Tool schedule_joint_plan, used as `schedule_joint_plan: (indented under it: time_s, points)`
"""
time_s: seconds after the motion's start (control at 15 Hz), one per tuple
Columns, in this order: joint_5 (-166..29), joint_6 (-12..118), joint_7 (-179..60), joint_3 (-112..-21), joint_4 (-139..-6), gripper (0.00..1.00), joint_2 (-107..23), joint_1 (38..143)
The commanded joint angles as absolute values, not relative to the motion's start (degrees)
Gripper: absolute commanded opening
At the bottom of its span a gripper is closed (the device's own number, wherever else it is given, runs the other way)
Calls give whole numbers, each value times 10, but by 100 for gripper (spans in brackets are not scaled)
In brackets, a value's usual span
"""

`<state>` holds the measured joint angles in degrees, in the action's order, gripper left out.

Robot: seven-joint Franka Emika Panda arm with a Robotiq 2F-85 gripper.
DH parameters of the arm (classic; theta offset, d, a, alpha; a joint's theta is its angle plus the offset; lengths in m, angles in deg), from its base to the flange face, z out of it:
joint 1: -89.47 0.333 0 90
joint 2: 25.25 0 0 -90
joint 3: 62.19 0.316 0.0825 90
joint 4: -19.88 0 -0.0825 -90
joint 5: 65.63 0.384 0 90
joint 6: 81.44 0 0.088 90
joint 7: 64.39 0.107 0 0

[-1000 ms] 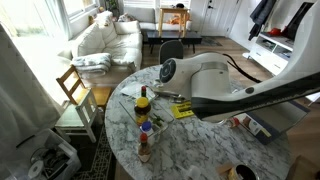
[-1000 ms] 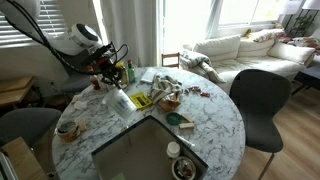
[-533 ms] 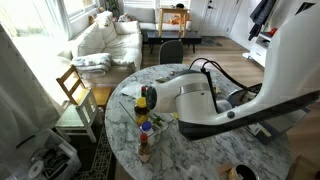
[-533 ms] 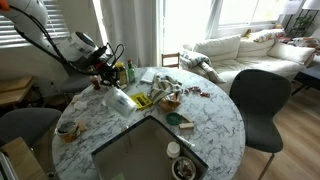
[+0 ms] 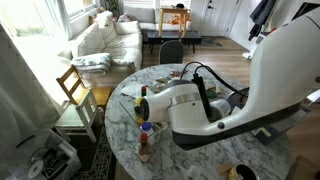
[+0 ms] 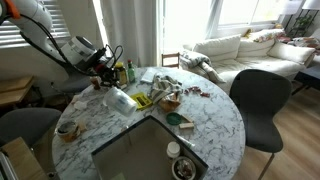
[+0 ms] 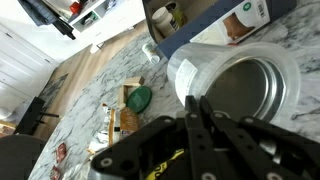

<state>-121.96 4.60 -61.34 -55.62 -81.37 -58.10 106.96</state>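
Observation:
My gripper is shut, its two dark fingers pinching the thin rim wall of a clear plastic jar. In the wrist view the tips sit right at the rim of the clear plastic jar that hangs tilted in the air, its open mouth facing the camera. A dark blue carton lies just beyond the jar. In an exterior view the gripper hangs low over the marble table's far left edge, beside several bottles and above the plastic jar. In an exterior view the arm's white body hides the gripper.
A green lid and snack packets lie on the table. Two sauce bottles stand near the edge. A grey tray, small bowls, a dark chair and a sofa surround the spot.
The arm has swung and lowered over the table near the bottles, its body now filling more of an exterior view. The gripper stayed shut.

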Motion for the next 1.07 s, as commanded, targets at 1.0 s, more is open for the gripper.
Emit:
schedule_joint_plan:
  time_s: [1.0]
  points:
    - [-1323, -42, -727, -509, -837, 1, -653, 1095]
